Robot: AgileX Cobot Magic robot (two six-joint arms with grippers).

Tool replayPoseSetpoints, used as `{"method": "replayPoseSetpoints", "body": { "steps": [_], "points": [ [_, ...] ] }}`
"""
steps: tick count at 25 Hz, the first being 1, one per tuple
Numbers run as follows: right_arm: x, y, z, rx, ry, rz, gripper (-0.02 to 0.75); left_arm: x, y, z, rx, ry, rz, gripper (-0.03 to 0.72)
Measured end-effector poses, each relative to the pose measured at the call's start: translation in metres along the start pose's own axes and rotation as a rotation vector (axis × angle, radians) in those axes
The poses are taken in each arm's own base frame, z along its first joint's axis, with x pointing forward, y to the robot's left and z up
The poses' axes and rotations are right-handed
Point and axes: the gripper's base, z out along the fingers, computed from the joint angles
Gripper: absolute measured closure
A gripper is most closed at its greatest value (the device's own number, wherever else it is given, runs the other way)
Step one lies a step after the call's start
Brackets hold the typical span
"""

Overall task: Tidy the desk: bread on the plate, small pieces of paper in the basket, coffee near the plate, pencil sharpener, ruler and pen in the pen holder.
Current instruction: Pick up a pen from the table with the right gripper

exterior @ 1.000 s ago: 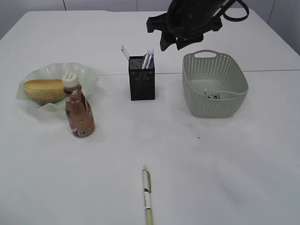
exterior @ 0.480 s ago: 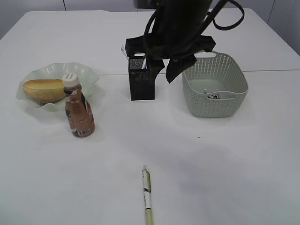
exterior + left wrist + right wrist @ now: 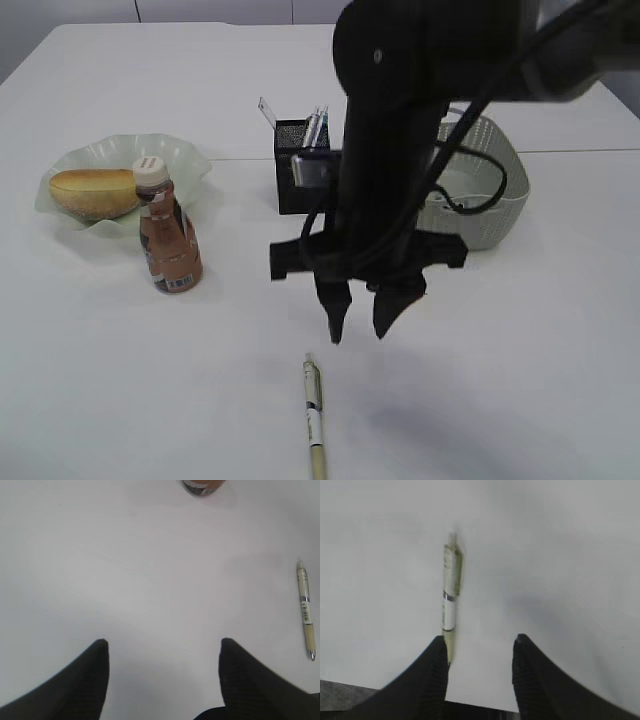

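A: Noting status — bread point(image 3: 93, 192) sits in the plate point(image 3: 185, 158) at far left, coffee point(image 3: 168, 240) stands just beside the plate's near edge, basket point(image 3: 490, 215) at far right has scraps in it. The pen holder point(image 3: 297, 170) in the middle already carries a ruler point(image 3: 267, 112) and some pens.

B: So the step in hand is the last pen point(image 3: 314, 415) — it lies flat on the surface at the near edge, lengthwise toward us.

A: Agreed. Right gripper point(image 3: 356, 325) hangs above it, fingers spread and empty, a little to the far side. In the right wrist view the pen point(image 3: 449, 600) runs out from beside one fingertip, not between the two.

B: Left gripper point(image 3: 162, 647)?

A: Also spread, holding nothing, over bare surface; pen point(image 3: 305, 610) well off to one side of it.

B: Next move, as I judge it — shift the right gripper sideways to straddle the barrel, lower to the surface, pinch, then carry it far to the holder.
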Motion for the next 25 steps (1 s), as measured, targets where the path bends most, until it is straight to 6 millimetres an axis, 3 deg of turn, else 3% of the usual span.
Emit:
{"method": "replayPoseSetpoints", "body": {
  "steps": [4,14,25],
  "points": [
    [0.009,0.01,0.021,0.004,-0.002,0.073,0.421,0.0,0.0,0.0,0.0,-0.003,0.0,0.184],
    [0.0,0.031,0.08,-0.034,0.034,0.192,0.421,0.0,0.0,0.0,0.0,-0.004,0.0,0.184],
    [-0.011,0.029,0.087,-0.024,-0.061,0.225,0.421,-0.001,0.0,0.0,0.0,-0.006,0.0,0.184]
  ]
}}
